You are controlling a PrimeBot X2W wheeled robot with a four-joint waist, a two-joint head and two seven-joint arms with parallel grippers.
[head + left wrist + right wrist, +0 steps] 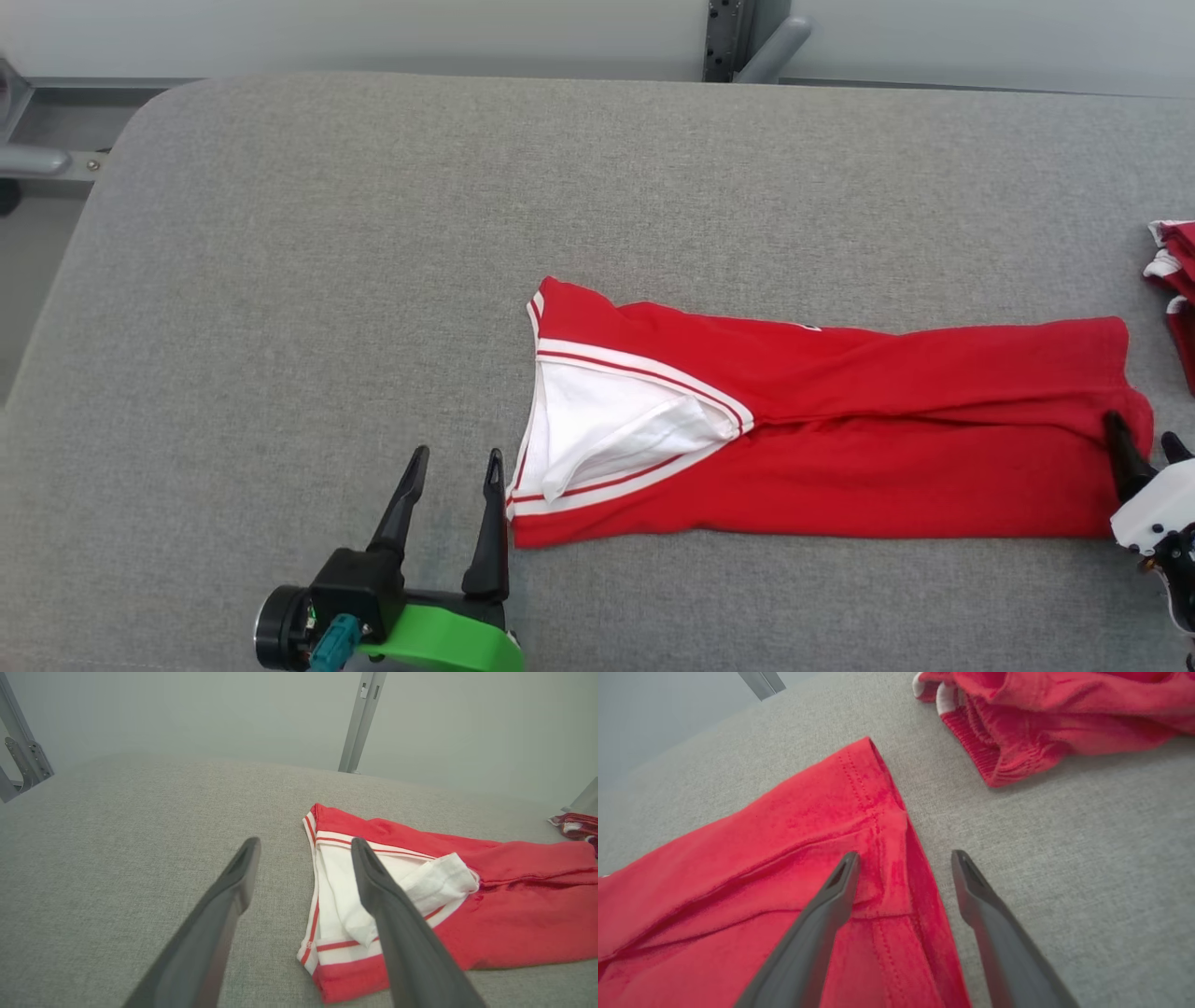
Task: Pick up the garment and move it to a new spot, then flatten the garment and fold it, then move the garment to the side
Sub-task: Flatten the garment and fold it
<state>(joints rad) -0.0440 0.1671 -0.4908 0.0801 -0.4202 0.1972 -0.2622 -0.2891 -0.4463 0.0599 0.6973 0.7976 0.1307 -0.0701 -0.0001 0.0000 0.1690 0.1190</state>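
Garment [822, 439]: a red jersey-like top, lying as a long band doubled lengthwise on the grey surface [373, 233], between the two pincers. The cloth is soft, matte and limp, with shallow creases along the band. At one end a V-shaped neckline [644, 373] opens, edged in white ribbing with thin red stripes, and white lining shows inside it. The other end is a straight stitched hem. The surface is padded, with a coarse woven cover.

The left pincer [458, 453] stands just beside the neckline end of the garment, wide open and empty. Its fingers are long, dark and tapered. The right pincer [1141, 429] is at the hem end, also wide open and empty. In the right wrist view one finger is over the red cloth and the other over bare surface beside the hem.

Likely faults from here:
- A pinch may catch only the top layer, so the lengthwise fold falls open.
- The two ends may be raised unevenly, so the limp band twists or sags.
- The hem end may drag into the second red heap [1176, 280] just beyond it.
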